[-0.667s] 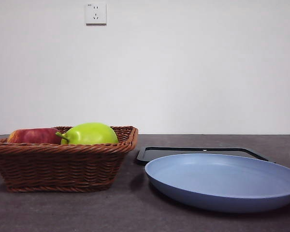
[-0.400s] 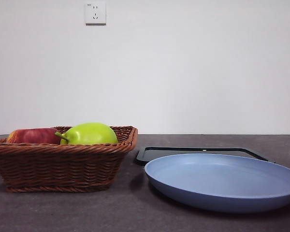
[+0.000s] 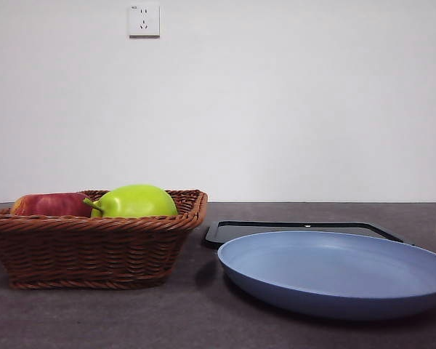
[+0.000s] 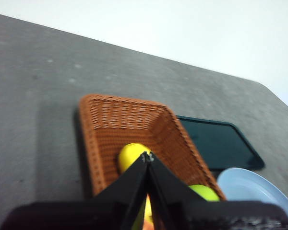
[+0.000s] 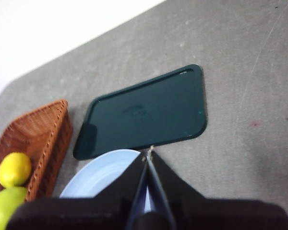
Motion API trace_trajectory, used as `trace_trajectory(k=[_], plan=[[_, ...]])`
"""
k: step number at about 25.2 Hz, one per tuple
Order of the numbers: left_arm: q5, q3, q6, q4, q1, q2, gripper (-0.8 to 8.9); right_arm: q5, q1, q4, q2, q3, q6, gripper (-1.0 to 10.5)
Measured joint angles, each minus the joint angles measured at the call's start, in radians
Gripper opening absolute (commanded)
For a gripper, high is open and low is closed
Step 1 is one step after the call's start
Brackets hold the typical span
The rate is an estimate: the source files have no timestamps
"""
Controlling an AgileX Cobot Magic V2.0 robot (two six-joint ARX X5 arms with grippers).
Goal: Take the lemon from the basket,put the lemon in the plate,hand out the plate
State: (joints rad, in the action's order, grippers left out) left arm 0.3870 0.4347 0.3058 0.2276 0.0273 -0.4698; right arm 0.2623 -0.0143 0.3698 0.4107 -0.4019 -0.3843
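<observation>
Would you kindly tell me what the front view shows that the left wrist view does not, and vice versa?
Only the front view shows the white wall socket. Only the left wrist view shows the small yellow lemon and the left end effector, jaws shut. Both show the brown woven wicker basket, red apple, green stemmed fruit, black rectangular tray and light blue round plate.

Neither arm shows in the front view. The left gripper (image 4: 147,155) hangs high above the worktop (image 4: 38,96), its two black fingers (image 4: 129,179) pressed together so the tips meet in a point. The right gripper (image 5: 149,152) is likewise raised well clear of the worktop, its fingers (image 5: 170,184) closed tip to tip, holding nothing.
</observation>
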Motion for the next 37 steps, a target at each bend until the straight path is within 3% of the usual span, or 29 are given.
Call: trace_trajectory(k=[8,14,16,19,21,30,33,37], plan=[[0.164,0.206,-0.066,0.158,0.008,-0.295,0.06,0.073,0.000,0.214,0.237,-0.214,0.170,0.0],[0.186,0.318,-0.146,0.307,0.067,-0.453,0.10,0.130,0.000,0.401,0.410,-0.329,0.298,0.1],[0.188,0.320,-0.157,0.311,0.088,-0.472,0.30,0.130,0.000,0.406,0.449,-0.330,0.318,0.8],[0.187,0.320,-0.158,0.311,0.101,-0.475,2.86,0.130,-0.002,0.407,0.503,-0.330,0.329,2.9],[0.180,0.320,-0.157,0.311,0.102,-0.475,3.81,0.129,-0.015,0.407,0.542,-0.330,0.329,3.0],[0.179,0.320,-0.145,0.311,0.107,-0.475,3.80,0.130,-0.091,0.286,0.855,-0.330,0.313,3.0],[0.179,0.320,-0.145,0.311,0.108,-0.475,3.80,0.134,-0.091,0.245,0.954,-0.330,0.293,2.3],[0.179,0.320,-0.145,0.311,0.108,-0.475,3.80,0.205,-0.091,0.183,1.036,-0.330,0.266,2.0]])
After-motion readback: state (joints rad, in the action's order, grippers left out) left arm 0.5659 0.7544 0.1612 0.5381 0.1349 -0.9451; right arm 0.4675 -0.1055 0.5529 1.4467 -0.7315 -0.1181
